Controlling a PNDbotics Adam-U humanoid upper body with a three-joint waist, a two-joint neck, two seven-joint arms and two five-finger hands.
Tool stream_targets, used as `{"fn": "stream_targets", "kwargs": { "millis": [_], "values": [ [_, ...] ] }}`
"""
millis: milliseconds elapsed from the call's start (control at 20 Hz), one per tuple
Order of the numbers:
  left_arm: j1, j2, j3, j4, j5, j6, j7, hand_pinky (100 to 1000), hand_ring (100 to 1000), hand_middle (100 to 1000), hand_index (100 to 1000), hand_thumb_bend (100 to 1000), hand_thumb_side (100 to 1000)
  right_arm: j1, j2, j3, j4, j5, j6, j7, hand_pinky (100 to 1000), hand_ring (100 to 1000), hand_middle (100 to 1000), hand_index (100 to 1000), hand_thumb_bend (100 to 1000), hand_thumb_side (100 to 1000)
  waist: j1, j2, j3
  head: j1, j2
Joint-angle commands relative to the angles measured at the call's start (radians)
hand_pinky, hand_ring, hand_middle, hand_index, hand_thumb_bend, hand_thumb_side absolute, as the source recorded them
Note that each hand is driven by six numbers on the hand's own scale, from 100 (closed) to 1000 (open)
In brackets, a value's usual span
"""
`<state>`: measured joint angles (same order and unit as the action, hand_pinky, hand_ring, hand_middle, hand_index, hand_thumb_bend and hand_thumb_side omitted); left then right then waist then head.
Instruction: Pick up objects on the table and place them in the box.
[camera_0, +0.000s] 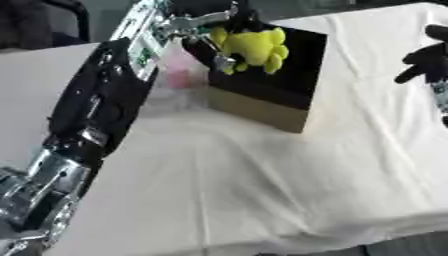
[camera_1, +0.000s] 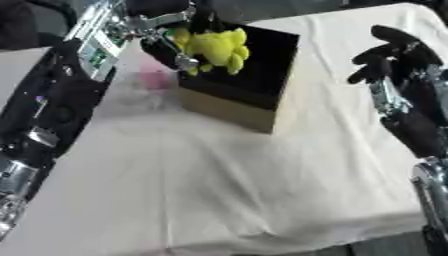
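Left eye view: left hand (camera_0: 219, 40) curled around yellow plush toy (camera_0: 252, 47), held over dark interior of box (camera_0: 271, 107) on white tablecloth (camera_0: 262, 190). Right eye view: right hand (camera_1: 395, 52) raised beside box, fingers relaxed, holding nothing.

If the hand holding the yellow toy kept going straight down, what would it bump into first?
Probably the box: the left hand holds the yellow toy above its dark opening, though depth is hard to judge.
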<state>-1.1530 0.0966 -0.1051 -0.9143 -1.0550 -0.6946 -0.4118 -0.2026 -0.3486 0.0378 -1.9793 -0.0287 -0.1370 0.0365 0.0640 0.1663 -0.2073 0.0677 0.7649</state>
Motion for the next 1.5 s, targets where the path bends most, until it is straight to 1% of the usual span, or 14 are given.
{"fn": "stream_targets", "kwargs": {
  "millis": [50, 200, 250, 300, 350, 500, 750, 800, 850, 900, 1050, 1300, 1500],
  "values": [
    [-0.031, -0.026, 0.037, 0.025, -0.106, -0.016, 0.012, 615, 434, 421, 642, 248, 100, -0.014, -0.007, 0.002, -0.021, -0.006, -0.001, -0.004, 878, 542, 591, 876, 100, 532, -0.006, -0.012, -0.009, 0.013, 0.005],
    [-0.032, -0.048, 0.052, 0.052, -0.201, -0.004, 0.042, 644, 485, 485, 691, 309, 100, -0.014, -0.005, 0.004, -0.021, -0.005, 0.001, 0.000, 878, 540, 589, 876, 100, 532, -0.007, -0.010, -0.022, 0.020, 0.005],
    [-0.032, -0.054, 0.057, 0.059, -0.230, -0.001, 0.053, 646, 490, 491, 695, 313, 100, -0.015, -0.004, 0.005, -0.021, -0.004, 0.001, 0.000, 878, 540, 589, 876, 100, 532, -0.007, -0.009, -0.024, 0.021, 0.005],
    [-0.032, -0.058, 0.063, 0.063, -0.255, 0.004, 0.065, 662, 525, 535, 731, 347, 100, -0.016, -0.004, 0.005, -0.021, -0.004, 0.001, 0.001, 878, 540, 589, 876, 100, 532, -0.007, -0.009, -0.027, 0.022, 0.005],
    [-0.031, -0.061, 0.070, 0.066, -0.277, 0.012, 0.080, 679, 561, 579, 757, 397, 141, -0.016, -0.003, 0.006, -0.021, -0.004, 0.002, 0.002, 879, 539, 589, 876, 100, 531, -0.007, -0.008, -0.029, 0.023, 0.004],
    [-0.030, -0.063, 0.088, 0.066, -0.325, 0.038, 0.128, 703, 597, 634, 804, 465, 194, -0.015, -0.003, 0.006, -0.021, -0.003, 0.003, 0.003, 879, 538, 588, 876, 100, 531, -0.008, -0.008, -0.032, 0.023, 0.004],
    [-0.032, -0.062, 0.109, 0.068, -0.374, 0.090, 0.184, 714, 615, 677, 820, 489, 230, -0.017, -0.002, 0.008, -0.021, -0.001, 0.005, 0.008, 880, 538, 587, 876, 100, 531, -0.008, -0.007, -0.034, 0.024, 0.002],
    [-0.032, -0.062, 0.115, 0.069, -0.381, 0.104, 0.191, 714, 617, 694, 828, 505, 253, -0.017, -0.002, 0.008, -0.021, -0.001, 0.005, 0.009, 880, 538, 587, 875, 100, 531, -0.008, -0.007, -0.035, 0.024, 0.001],
    [-0.032, -0.062, 0.120, 0.071, -0.387, 0.119, 0.197, 715, 617, 695, 828, 506, 255, -0.018, -0.002, 0.008, -0.021, -0.001, 0.005, 0.010, 880, 538, 587, 875, 100, 531, -0.008, -0.007, -0.035, 0.024, 0.001],
    [-0.033, -0.062, 0.124, 0.072, -0.392, 0.132, 0.201, 718, 622, 705, 833, 528, 283, -0.018, -0.002, 0.008, -0.021, 0.000, 0.006, 0.010, 880, 538, 587, 875, 100, 531, -0.008, -0.006, -0.036, 0.024, 0.000],
    [-0.032, -0.060, 0.133, 0.070, -0.399, 0.163, 0.211, 723, 627, 714, 837, 541, 299, -0.017, -0.001, 0.008, -0.021, 0.001, 0.007, 0.011, 880, 537, 586, 875, 100, 530, -0.008, -0.006, -0.037, 0.024, 0.000],
    [-0.032, -0.040, 0.168, 0.035, -0.366, 0.215, 0.228, 713, 607, 654, 807, 485, 279, -0.015, 0.000, 0.008, -0.021, 0.003, 0.009, 0.011, 881, 537, 586, 874, 100, 530, -0.009, -0.006, -0.036, 0.022, -0.002],
    [-0.046, -0.003, 0.218, 0.005, -0.302, 0.281, 0.208, 703, 594, 638, 814, 454, 295, -0.013, 0.000, 0.007, -0.021, 0.004, 0.011, 0.011, 881, 537, 585, 874, 100, 530, -0.011, -0.009, -0.032, 0.019, -0.002]
  ]
}}
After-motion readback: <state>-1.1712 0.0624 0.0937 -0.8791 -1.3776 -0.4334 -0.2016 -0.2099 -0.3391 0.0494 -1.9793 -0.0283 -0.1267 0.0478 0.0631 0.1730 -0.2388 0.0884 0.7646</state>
